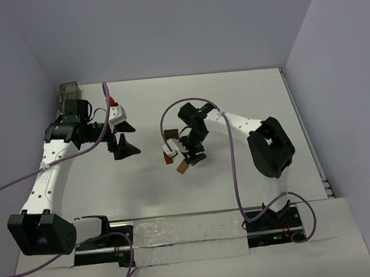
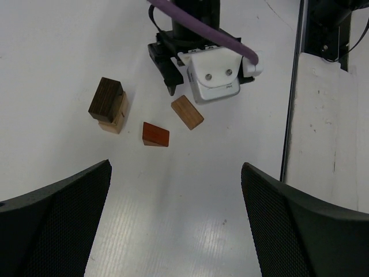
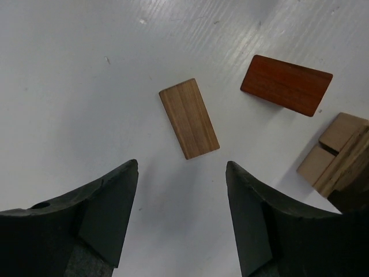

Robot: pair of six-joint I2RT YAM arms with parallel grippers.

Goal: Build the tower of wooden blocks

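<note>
The right gripper hovers, fingers apart, close to the loose tan block, likely lining up a grab. The red wedge and the started stack lie just beside it. The left gripper, also spread, hangs well apart.

One reddish wedge, one flat brown block, one dark block stacked on tan pieces I can't count. Two arms: one left pincer, one right pincer. One grey container.
</note>
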